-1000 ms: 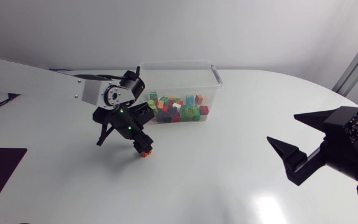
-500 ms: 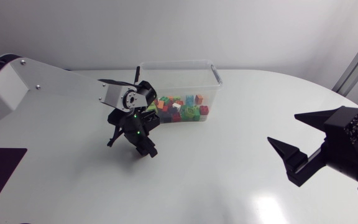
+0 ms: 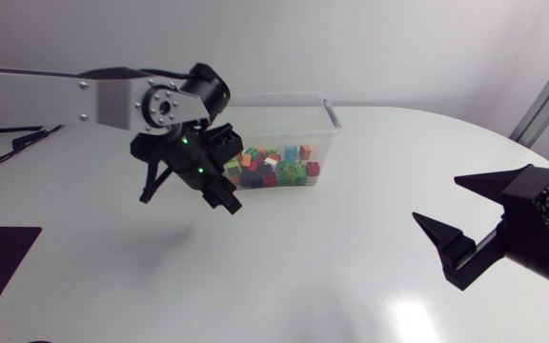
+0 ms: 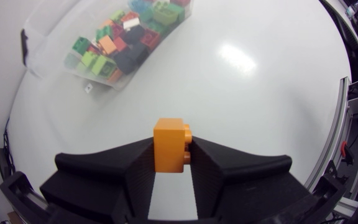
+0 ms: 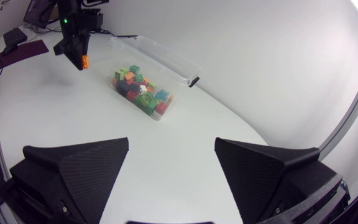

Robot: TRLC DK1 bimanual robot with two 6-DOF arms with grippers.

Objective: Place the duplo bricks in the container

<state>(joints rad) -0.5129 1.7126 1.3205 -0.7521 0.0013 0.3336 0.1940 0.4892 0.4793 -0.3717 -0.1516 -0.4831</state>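
The left gripper [image 3: 227,202] grips an orange brick [image 4: 169,143] between both fingers above the table [image 3: 351,276], near the clear container [image 3: 328,118] of mixed coloured bricks [image 3: 274,168], whose small sticker [image 4: 87,89] is unreadable, while the right gripper [image 5: 172,142] stands wide open, well apart
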